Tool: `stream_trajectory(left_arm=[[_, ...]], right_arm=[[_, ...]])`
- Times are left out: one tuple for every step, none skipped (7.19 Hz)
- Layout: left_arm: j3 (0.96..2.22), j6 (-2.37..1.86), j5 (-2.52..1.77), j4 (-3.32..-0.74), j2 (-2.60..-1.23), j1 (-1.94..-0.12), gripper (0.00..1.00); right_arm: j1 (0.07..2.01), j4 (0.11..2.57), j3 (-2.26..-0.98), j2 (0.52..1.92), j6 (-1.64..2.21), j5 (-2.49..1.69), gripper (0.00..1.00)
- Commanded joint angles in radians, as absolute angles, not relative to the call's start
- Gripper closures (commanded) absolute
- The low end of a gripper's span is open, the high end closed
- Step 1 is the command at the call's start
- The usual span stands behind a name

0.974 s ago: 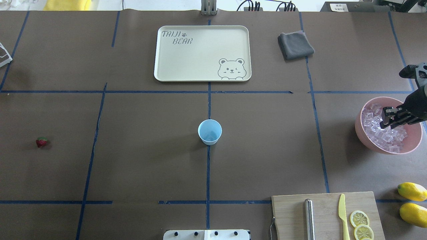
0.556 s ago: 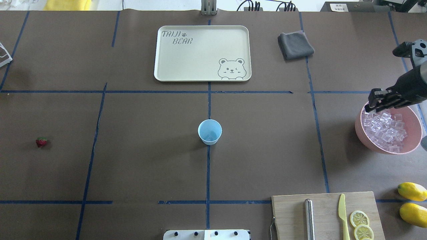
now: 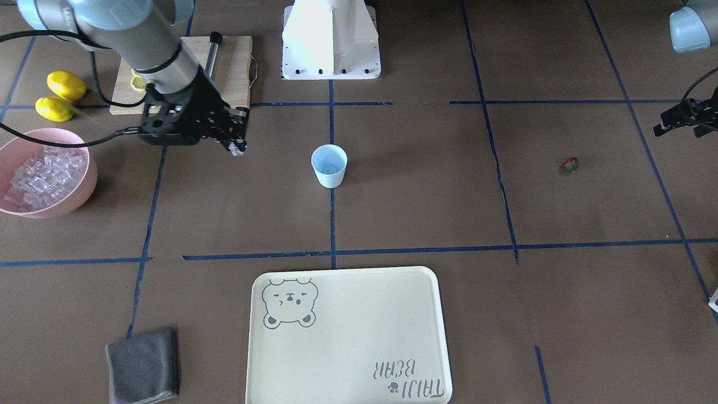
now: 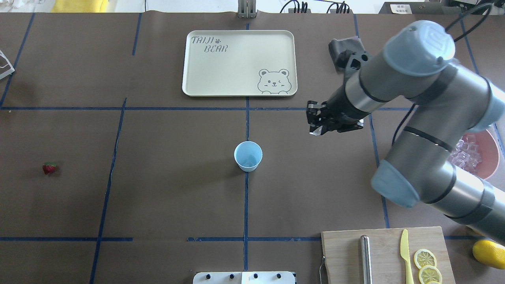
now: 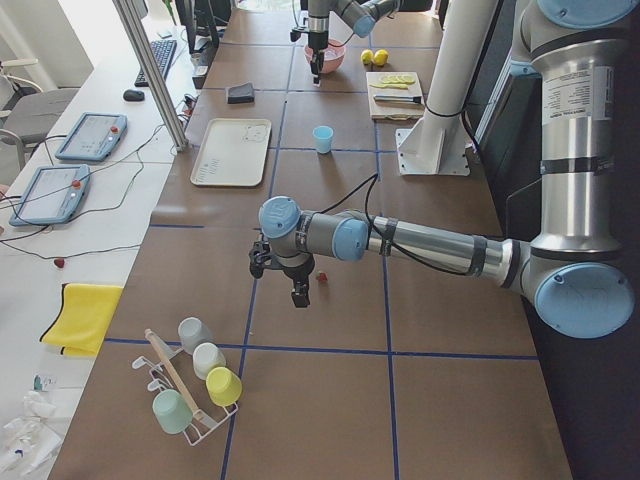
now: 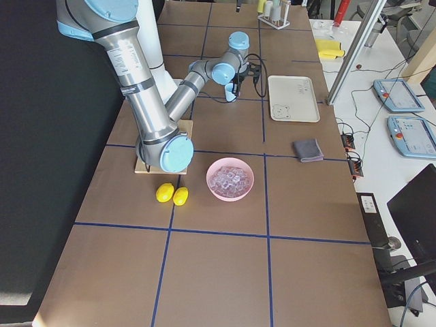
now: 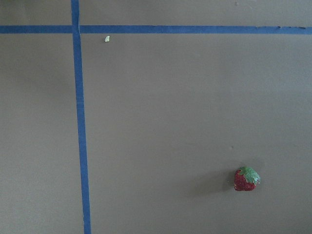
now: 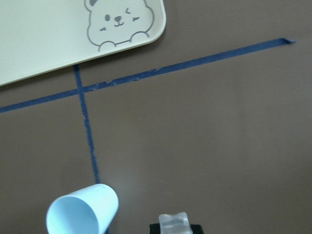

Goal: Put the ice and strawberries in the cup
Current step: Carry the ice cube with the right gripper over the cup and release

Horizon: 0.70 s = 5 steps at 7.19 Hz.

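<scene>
1. Strawberry (image 4: pixel 49 168) – lies alone on the brown table cover at the far left of the overhead view, about mid-height, well apart from everything else. In the left wrist view it sits in the lower right, green top up.
2. Left gripper (image 5: pixel 298 293) – outside the overhead view. In the left side view it hangs above the table, fingers pointing down, just beside the strawberry and not touching it. Its fingers are wide apart.
3. Cup (image 4: pixel 248 156) – upright at the centre of the overhead view, on a blue tape line, mouth up. A small pale piece shows at its bottom; I cannot tell what it is. The cream tray (image 4: pixel 239 63) with the bear print lies above it in the frame, well apart.
4. Right gripper (image 4: pixel 315 130) – right of centre, above and to the right of the cup, raised off the table and not yet over the cup. Its fingers are clamped on one ice cube (image 8: pixel 173 224), seen at the bottom edge of the right wrist view with the cup's mouth to its left.
5. Grey cloth (image 4: pixel 338 49) – upper right, partly hidden behind the arm.
6. Pink bowl (image 4: pixel 492 157) – right edge, mostly hidden by the arm, with the remaining ice (image 4: pixel 467 157) heaped inside.
7. Cutting board (image 4: pixel 347 252) – lower right, carrying a yellow knife (image 4: pixel 405 252) and lemon slices (image 4: pixel 425 258); one lemon (image 4: pixel 489 254) lies just to its right.
</scene>
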<state>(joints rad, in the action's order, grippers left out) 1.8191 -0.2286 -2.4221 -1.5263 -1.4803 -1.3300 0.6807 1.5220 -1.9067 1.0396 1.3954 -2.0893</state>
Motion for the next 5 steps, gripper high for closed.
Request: stream_trajectory(left_arm=[[1.821, -0.229, -2.422, -1.526, -1.480, -1.330, 0.00], [1.821, -0.230, -2.422, -1.526, -1.480, -1.330, 0.00], [1.821, -0.230, -2.422, -1.526, -1.480, -1.330, 0.00], [1.822, -0.230, -2.422, -1.526, -1.480, -1.331, 0.00], [1.830, -0.230, -2.422, -1.525, -1.479, -1.331, 0.00]], right_arm=[[0.577, 1.514, -1.769, 0.872, 1.532, -1.978, 0.95], [0.545, 1.494, -1.717, 0.841, 1.537, -1.961, 0.94], [0.531, 1.415, -1.674, 0.841, 1.572, -1.941, 0.94], [0.509, 1.367, -1.634, 0.842, 1.601, -1.936, 0.93], [0.509, 1.367, -1.634, 0.845, 1.606, -1.937, 0.90]])
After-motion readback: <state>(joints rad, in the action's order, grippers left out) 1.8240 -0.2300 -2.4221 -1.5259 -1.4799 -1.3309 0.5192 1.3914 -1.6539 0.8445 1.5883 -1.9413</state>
